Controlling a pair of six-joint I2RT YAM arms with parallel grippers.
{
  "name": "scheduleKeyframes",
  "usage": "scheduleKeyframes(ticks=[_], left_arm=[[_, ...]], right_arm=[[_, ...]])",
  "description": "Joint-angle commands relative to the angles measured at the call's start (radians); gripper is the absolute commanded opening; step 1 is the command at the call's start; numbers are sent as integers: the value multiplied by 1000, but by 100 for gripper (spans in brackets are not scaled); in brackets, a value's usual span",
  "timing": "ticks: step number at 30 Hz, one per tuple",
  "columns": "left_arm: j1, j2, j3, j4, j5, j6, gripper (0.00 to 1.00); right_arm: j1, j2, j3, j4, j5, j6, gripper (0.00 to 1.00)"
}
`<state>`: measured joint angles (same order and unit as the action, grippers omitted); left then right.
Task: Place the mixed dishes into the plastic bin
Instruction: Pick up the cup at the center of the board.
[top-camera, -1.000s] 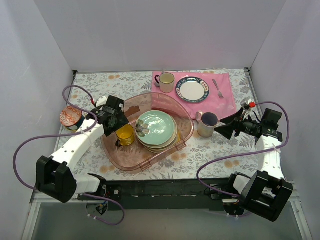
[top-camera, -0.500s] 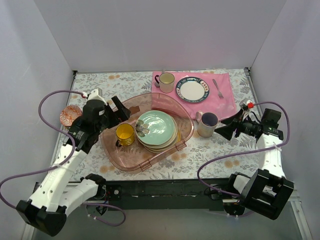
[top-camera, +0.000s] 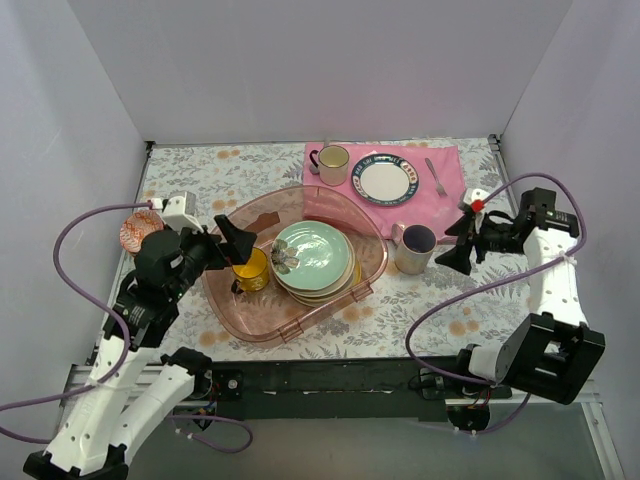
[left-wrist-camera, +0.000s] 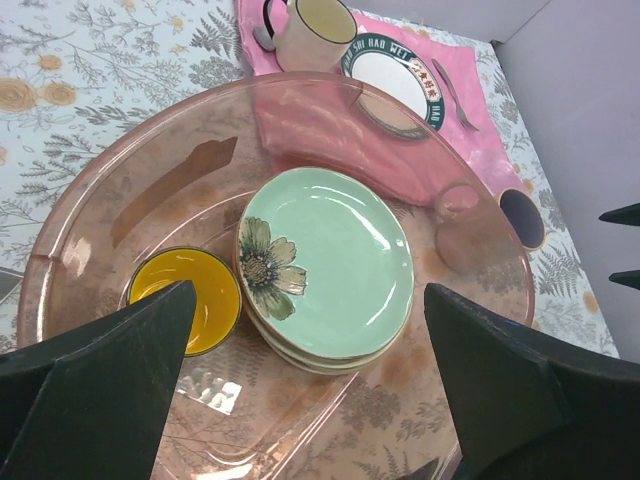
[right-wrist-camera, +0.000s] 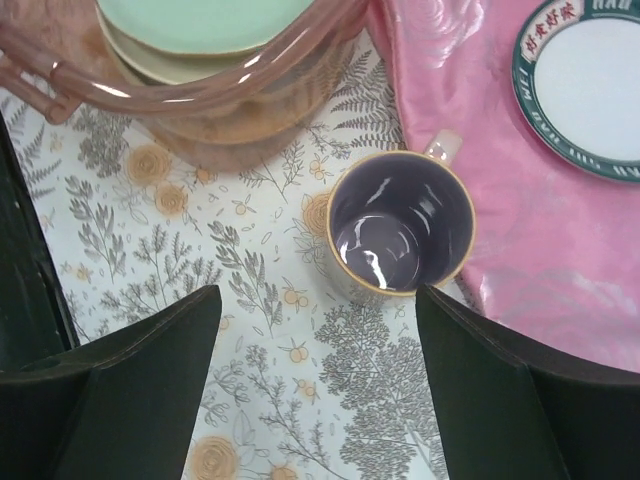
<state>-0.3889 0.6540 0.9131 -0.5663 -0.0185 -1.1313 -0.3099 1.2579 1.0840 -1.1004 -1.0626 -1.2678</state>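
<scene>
Bare floor is seen in the far-left part of the plastic bin (left-wrist-camera: 170, 190). The near-left is taken up by the yellow mug (left-wrist-camera: 185, 300), and the middle by plates stacked under the large mint-green plate (left-wrist-camera: 325, 265). The grey mug (right-wrist-camera: 400, 228) is bounded by the bin's wall on one side, and open table (right-wrist-camera: 250, 400) is found on the near side.

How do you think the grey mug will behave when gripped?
The grey mug looks glazed, so probably stiff yet slippery and breakable. It stands upright and empty, so likely light; a high sideways push might tip it.
</scene>
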Motion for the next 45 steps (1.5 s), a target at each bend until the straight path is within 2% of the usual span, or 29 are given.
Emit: scheduleKeyframes(ticks=[1,5,6,9,18,28,37,45], left_arm=[[4,-111,-52,13,-47,68,98],[2,-198,-123,25,-119,93,98],[4,-232,-143,28,-135,94,98],[4,-302,-198,46,-152,97,98],[4,-406,-281,69,-205,100,98],[2,-442,-303,83,-225,111,98],[2,-452,-306,85,-222,113,98],[4,-471,-309,89,-216,117,98]], right_arm=[[126,-31,63,-21,160,-108,87],[222,-92,41,129,263,-68,93],[244,-103,25,151,269,-79,97],[273,-127,14,163,279,-165,99],[308,-58,1,106,398,-349,97],[380,43,42,143,522,-351,93],[456,139,34,148,596,-326,76],[485,221,21,136,619,-289,48]])
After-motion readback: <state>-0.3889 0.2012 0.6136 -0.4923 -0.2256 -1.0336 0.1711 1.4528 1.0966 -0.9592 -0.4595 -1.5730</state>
